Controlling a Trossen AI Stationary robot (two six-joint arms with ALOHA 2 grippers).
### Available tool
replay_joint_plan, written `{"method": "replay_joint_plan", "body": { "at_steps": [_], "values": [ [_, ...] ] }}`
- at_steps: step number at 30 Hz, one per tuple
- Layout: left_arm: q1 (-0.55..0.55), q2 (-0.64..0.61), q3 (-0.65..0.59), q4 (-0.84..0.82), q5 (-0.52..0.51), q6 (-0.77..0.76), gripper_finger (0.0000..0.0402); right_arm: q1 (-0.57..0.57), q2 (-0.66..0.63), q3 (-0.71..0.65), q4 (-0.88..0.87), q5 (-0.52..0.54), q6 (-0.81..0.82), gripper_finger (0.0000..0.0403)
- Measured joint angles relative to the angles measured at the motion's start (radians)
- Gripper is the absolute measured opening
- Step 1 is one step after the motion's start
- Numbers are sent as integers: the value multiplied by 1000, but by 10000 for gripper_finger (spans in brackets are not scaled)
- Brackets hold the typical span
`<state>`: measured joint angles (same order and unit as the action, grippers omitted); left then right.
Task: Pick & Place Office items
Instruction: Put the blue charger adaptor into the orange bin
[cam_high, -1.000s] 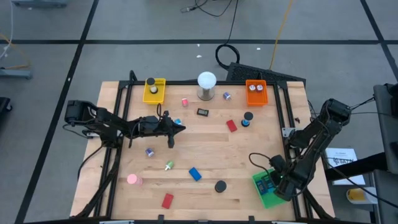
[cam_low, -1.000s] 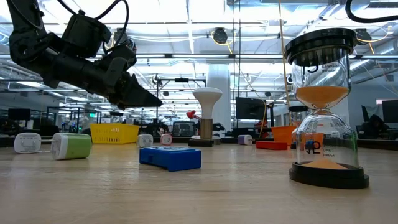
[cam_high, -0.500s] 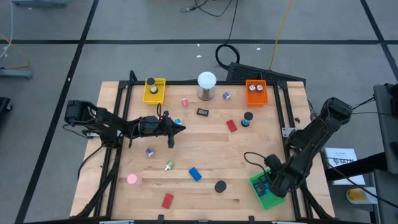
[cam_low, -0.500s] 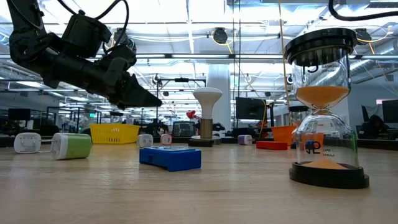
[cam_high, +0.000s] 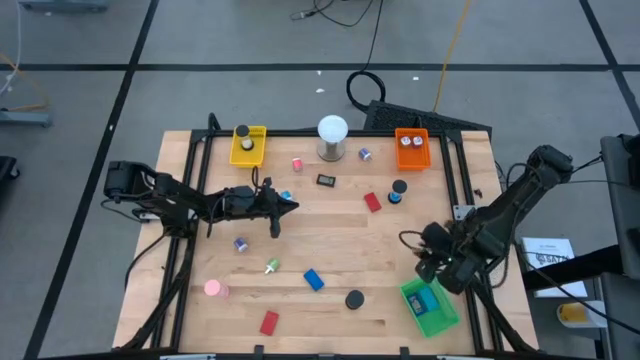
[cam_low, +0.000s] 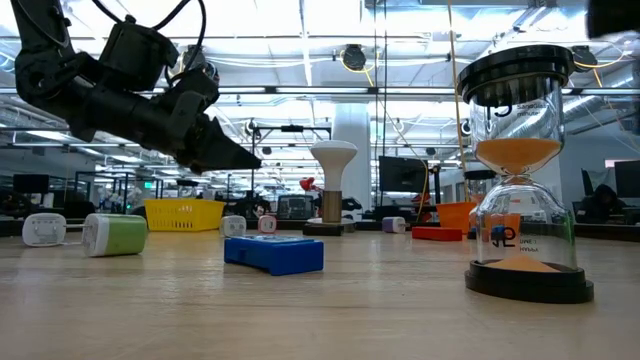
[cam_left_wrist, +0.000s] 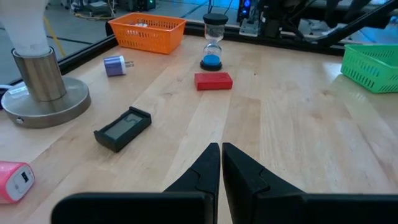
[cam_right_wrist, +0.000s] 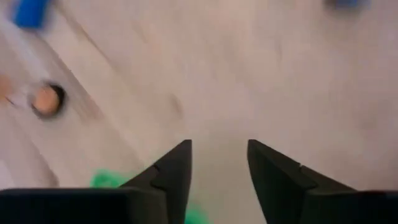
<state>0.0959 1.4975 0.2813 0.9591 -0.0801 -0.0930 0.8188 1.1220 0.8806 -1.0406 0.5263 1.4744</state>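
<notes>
Small office items lie scattered on the wooden table: a red block (cam_high: 372, 202), a blue block (cam_high: 314, 280), a second red block (cam_high: 269, 322), a pink round piece (cam_high: 213, 289), a black-capped hourglass (cam_high: 354, 299), and purple (cam_high: 241, 243) and green (cam_high: 271, 266) bits. My left gripper (cam_high: 290, 207) hovers shut over the table's left half, pointing right, also in its wrist view (cam_left_wrist: 221, 155). My right gripper (cam_high: 428, 262) is open (cam_right_wrist: 219, 155) over bare wood, just beyond the far edge of the green tray (cam_high: 432, 307), which holds a blue item (cam_high: 425, 298).
A yellow tray (cam_high: 248, 145), the white ball lamp on its metal base (cam_high: 332, 137) and an orange tray (cam_high: 412, 148) stand along the far edge. A small black display (cam_left_wrist: 122, 129), a blue-based hourglass (cam_left_wrist: 212, 40) and a pink bit (cam_left_wrist: 13, 180) lie ahead of the left gripper.
My right gripper has moved from over the green tray toward the table's far edge and now stands beyond the tray's rim. The blue item in the tray now shows uncovered. The left arm has kept still.
</notes>
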Motion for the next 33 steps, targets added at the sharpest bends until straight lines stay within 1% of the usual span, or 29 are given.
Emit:
{"method": "replay_joint_plan", "body": {
  "at_steps": [2, 4, 5, 7, 9, 10, 13, 15, 17, 19, 23, 28, 30, 33],
  "values": [
    [0, 0, 5, 0, 3, -16, 21, -17, -1, 0, 61, 140, -159, 110],
    [0, 0, 10, -1, 9, -16, 21, -36, 1, -14, 173, 261, -335, 83],
    [0, 0, 15, -3, 9, -15, 21, -50, 1, -31, 254, 302, -435, 69],
    [0, 0, 22, -16, 9, -15, 21, -87, 2, -85, 468, 335, -653, 43],
    [-5, 0, 24, -19, 9, -8, 21, -132, 2, -155, 737, 324, -883, 17],
    [-10, 0, 24, -19, 9, 4, 21, -157, 2, -193, 873, 300, -993, 9],
    [-32, 0, 24, -20, 1, 33, 21, -242, 3, -307, 1279, 173, -1277, 8],
    [-46, 0, 24, -19, -9, 42, 21, -300, 3, -371, 1504, 98, -1410, 13],
    [-57, 0, 24, -20, -15, 41, 21, -356, 2, -413, 1657, 53, -1510, 14],
    [-67, 0, 24, -20, -18, 38, 21, -414, 2, -430, 1745, 13, -1585, 13],
    [-81, 0, 24, -20, -51, 36, 21, -529, 2, -410, 1791, -56, -1680, 3],
    [-93, 0, 26, -24, -83, 17, 5, -629, 2, -350, 1796, -64, -1764, 3],
    [-93, 0, 45, -70, -85, 11, 6, -651, -2, -335, 1796, -65, -1798, 3],
    [-86, 0, 97, -221, -86, 11, 4, -667, -4, -332, 1797, -67, -1816, 3]
  ]
}}
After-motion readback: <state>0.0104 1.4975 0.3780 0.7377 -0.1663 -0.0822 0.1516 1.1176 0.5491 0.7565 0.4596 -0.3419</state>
